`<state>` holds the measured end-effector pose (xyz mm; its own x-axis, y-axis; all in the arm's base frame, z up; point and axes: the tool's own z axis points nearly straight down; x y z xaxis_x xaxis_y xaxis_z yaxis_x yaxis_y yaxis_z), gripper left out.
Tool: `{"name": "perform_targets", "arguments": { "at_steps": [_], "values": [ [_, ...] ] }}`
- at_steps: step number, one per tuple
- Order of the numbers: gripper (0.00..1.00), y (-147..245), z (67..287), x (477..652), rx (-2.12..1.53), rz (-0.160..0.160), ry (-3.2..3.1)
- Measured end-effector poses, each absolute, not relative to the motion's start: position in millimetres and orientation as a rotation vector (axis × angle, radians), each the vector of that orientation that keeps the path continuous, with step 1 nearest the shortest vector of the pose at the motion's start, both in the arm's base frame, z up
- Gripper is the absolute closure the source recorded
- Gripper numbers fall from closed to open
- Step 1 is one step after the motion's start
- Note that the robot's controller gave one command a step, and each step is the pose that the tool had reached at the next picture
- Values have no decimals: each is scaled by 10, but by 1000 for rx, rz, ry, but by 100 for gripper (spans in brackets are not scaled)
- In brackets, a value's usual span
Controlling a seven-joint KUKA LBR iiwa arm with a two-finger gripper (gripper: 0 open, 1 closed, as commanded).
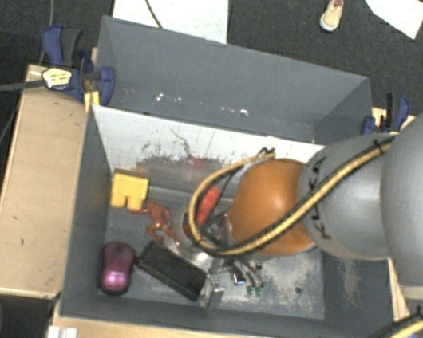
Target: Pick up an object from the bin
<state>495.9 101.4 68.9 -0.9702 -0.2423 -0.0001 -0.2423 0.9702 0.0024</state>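
K: Jaws, entry?

M: State cannot be told. The gripper (210, 276) is low over the floor of the bin (91, 208), about 6 o'clock of the floor's middle. The orange cover (270, 203) and the looped cables (312, 198) hide the jaws from above. Whether anything sits between them cannot be told either.

K: Nearest thing?

M: A black flat oblong thing (171, 269). It lies on the floor at 9 o'clock of the gripper, tilted so its far end points toward 10 o'clock. Its near end is just beside the gripper's metal body; contact cannot be confirmed.

K: Other neighbours?

M: At 3 o'clock of the gripper, close by, are some small green-tipped bits (251, 286), too small to identify. At 10 o'clock, just past the black thing, is a copper-coloured scrap (157, 223) of irregular shape.

K: Further out?

M: A purple mouse-shaped thing (116, 266) is at 8 o'clock of the floor, near the left wall and apart from the black thing. A yellow block (128, 192) is at 10 o'clock of the floor, against the same wall. A red upright piece (209, 204) shows at 12 o'clock of the gripper, inside the cable loop; whether it belongs to the arm or the bin cannot be told.
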Motion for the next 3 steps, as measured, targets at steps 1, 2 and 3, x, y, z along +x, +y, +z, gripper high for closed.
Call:
{"name": "perform_targets", "arguments": {
  "at_steps": [1,2,3],
  "values": [
    [0,1198,1285,5665,678,2,-3079],
    [0,1837,993,4836,205,-7,-3132],
    [0,1733,704,5041,297,0,-3138]
  ]
}}
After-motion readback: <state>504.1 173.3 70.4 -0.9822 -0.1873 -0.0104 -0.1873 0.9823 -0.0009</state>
